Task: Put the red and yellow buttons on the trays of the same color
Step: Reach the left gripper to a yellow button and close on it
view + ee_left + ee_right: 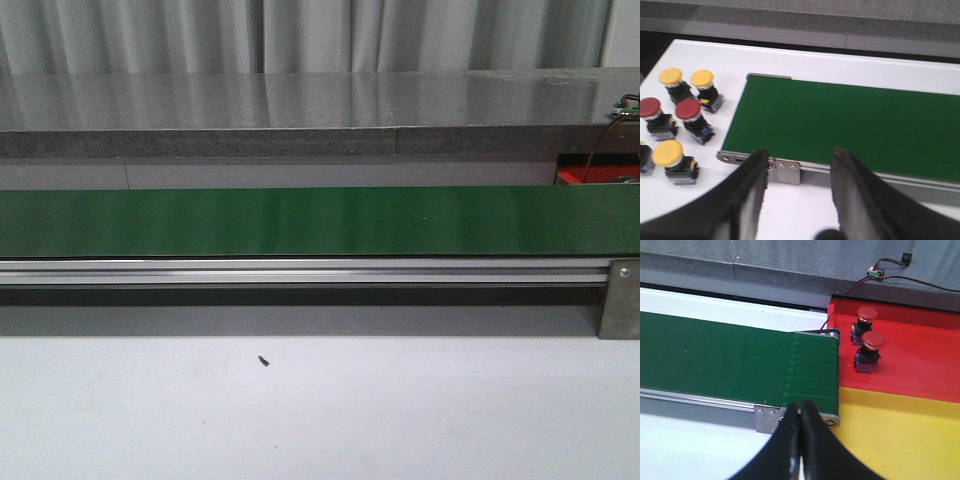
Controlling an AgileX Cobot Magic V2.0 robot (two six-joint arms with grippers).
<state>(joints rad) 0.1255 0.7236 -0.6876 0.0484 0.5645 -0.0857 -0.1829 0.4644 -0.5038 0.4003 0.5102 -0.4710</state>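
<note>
Left gripper (799,185) parted, smooth green belt (850,125)

The green conveyor belt (300,222) is showing a smooth, faintly glossy sheen; just below it, brushed metal rail (300,271) is gleaming.

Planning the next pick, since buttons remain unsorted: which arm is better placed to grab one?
Left. Its open hand hovers near the loose red buttons and yellow buttons beside the belt's end. The right hand is shut, at the trays' end.
</note>
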